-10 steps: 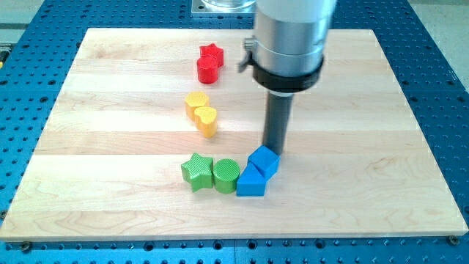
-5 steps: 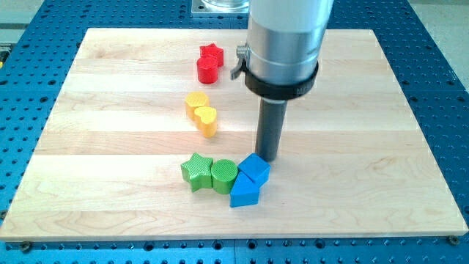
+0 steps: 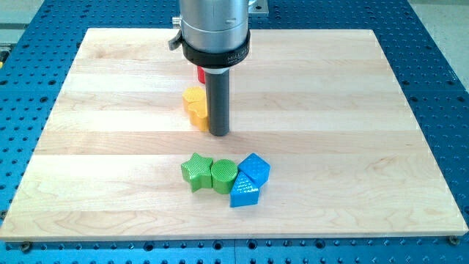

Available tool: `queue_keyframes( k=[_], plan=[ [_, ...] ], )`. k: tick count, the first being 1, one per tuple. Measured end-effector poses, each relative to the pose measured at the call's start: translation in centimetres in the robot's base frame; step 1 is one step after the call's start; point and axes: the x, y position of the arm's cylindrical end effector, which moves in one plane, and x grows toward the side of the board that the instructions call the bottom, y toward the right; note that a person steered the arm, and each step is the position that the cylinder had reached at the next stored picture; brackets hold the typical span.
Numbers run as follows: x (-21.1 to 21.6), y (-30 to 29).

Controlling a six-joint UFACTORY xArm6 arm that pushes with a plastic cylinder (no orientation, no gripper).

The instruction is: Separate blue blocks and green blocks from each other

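My tip (image 3: pixel 218 133) stood mid-table beside the yellow blocks (image 3: pixel 196 107), apart from the touching green cylinder (image 3: pixel 224 175) and blue blocks (image 3: pixel 249 180); I had no pincer.

Green star (image 3: pixel 196 171), green cylinder (image 3: pixel 224 175), two blue blocks (image 3: pixel 249 183) (ribbed tops), two yellow blocks (image 3: pixel 194 105), pale wood board (image 3: pixel 352 132).

Bright, even light, soft shadows, sharp
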Motion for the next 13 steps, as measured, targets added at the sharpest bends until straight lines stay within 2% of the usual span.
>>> queue_keyframes(
  k=[1,2,3,4,5,6,8,9,10,11,12,13],
  plan=[
    [1.7,1.0],
    [1.5,7.0],
    [-2.1,7.3],
    [-2.7,6.0],
    [1.8,8.6],
    [7.1,6.8],
    [12.3,13.4],
    [16.3,10.7],
    [14.4,1.3],
    [12.9,-2.6],
    [10.7,0.8],
    [4.4,3.2]
  ],
)
